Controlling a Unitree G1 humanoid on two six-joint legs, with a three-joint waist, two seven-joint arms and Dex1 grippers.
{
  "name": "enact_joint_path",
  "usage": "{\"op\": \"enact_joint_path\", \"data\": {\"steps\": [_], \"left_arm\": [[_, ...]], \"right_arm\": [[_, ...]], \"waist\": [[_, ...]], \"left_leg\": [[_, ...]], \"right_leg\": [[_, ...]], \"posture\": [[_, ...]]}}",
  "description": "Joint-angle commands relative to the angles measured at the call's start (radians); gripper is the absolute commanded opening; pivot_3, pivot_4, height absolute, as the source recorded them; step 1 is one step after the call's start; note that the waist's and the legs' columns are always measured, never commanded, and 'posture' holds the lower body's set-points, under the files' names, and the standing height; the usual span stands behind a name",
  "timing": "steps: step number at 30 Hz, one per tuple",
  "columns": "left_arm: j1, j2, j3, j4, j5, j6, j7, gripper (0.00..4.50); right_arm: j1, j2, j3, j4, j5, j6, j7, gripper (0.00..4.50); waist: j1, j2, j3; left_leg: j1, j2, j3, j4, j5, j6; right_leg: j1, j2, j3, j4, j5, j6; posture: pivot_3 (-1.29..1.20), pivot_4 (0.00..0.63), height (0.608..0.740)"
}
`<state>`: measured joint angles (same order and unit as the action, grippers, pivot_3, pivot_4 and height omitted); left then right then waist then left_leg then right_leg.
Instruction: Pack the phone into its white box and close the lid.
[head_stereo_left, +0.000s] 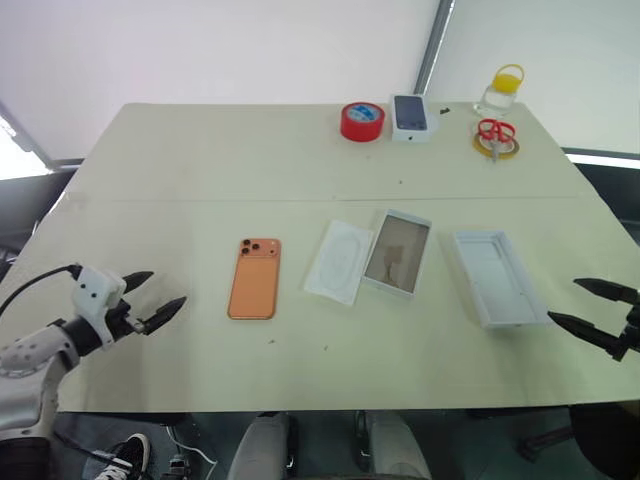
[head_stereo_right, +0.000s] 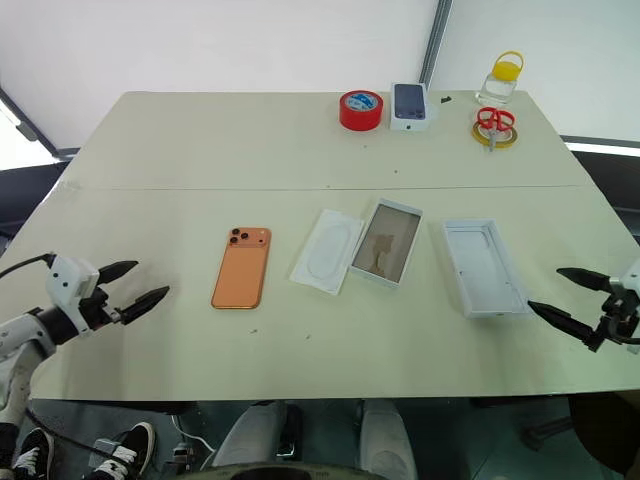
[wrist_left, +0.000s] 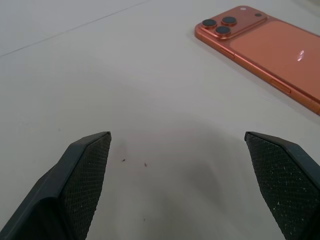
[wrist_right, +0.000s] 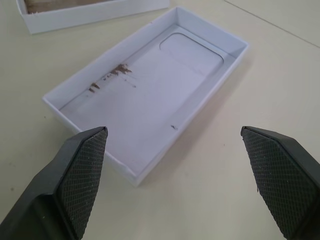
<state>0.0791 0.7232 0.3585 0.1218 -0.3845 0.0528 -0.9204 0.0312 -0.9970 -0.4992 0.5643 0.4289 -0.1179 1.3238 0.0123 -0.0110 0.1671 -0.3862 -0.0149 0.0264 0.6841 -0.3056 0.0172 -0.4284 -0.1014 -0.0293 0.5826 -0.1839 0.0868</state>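
**Colours on the Table**

The phone (head_stereo_left: 254, 278) is orange with dark round lenses. The white box (head_stereo_left: 398, 253) is white outside and tan inside. The lid (head_stereo_left: 498, 277) is all white, with small brown marks inside. The flat insert (head_stereo_left: 339, 261) is white with an oval line. The tape roll (head_stereo_left: 362, 121) is red. The scissors (head_stereo_left: 495, 131) have red handles. The jar (head_stereo_left: 502, 90) has a yellow top. The table (head_stereo_left: 180, 180) is pale cream. Both grippers have black fingers (wrist_right: 82, 172) with a tiny dotted pattern.

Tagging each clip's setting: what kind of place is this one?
Probably a workshop or lab bench, not a home: a broad pale table against white backdrop panels, with red tape, scissors and a small carton at its far edge.
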Motion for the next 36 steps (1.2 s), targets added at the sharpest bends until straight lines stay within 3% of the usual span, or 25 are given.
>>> {"op": "enact_joint_path", "data": {"steps": [1,22,28,36], "left_arm": [[-0.003,0.006,0.037,-0.036,-0.011,-0.032,0.008,4.5],[-0.072,-0.007,0.0,-0.031,0.02,-0.071,0.005,4.5],[-0.126,-0.01,-0.044,-0.032,0.098,-0.104,0.061,4.5],[-0.261,-0.059,-0.147,-0.09,0.123,0.065,0.164,4.5]], "right_arm": [[-0.013,-0.014,-0.019,0.002,0.0,-0.02,0.001,4.46],[-0.02,0.025,-0.008,-0.087,-0.003,-0.001,-0.041,4.46],[-0.045,0.027,0.003,-0.168,0.037,0.108,-0.041,4.46],[-0.13,0.104,0.117,-0.401,0.022,0.158,-0.139,4.46]], "waist": [[0.0,0.0,0.0],[0.0,0.0,0.0],[0.0,0.0,0.0],[0.001,0.0,0.0]], "left_leg": [[0.0,0.0,0.0,0.0,0.0,0.0],[0.0,0.0,0.0,0.0,0.0,0.0],[0.0,0.0,0.0,0.0,0.0,0.0],[0.0,0.0,0.0,0.0,0.0,0.0]], "right_leg": [[0.0,0.0,0.0,0.0,0.0,0.0],[0.0,0.0,0.0,0.0,0.0,0.0],[0.0,0.001,0.0,0.0,0.0,0.0],[0.0,0.002,0.0,0.0,0.0,0.0]], "posture": [[0.0,0.15,0.74],[0.0,0.15,0.74],[0.0,0.15,0.74],[0.0,0.15,0.74]]}}
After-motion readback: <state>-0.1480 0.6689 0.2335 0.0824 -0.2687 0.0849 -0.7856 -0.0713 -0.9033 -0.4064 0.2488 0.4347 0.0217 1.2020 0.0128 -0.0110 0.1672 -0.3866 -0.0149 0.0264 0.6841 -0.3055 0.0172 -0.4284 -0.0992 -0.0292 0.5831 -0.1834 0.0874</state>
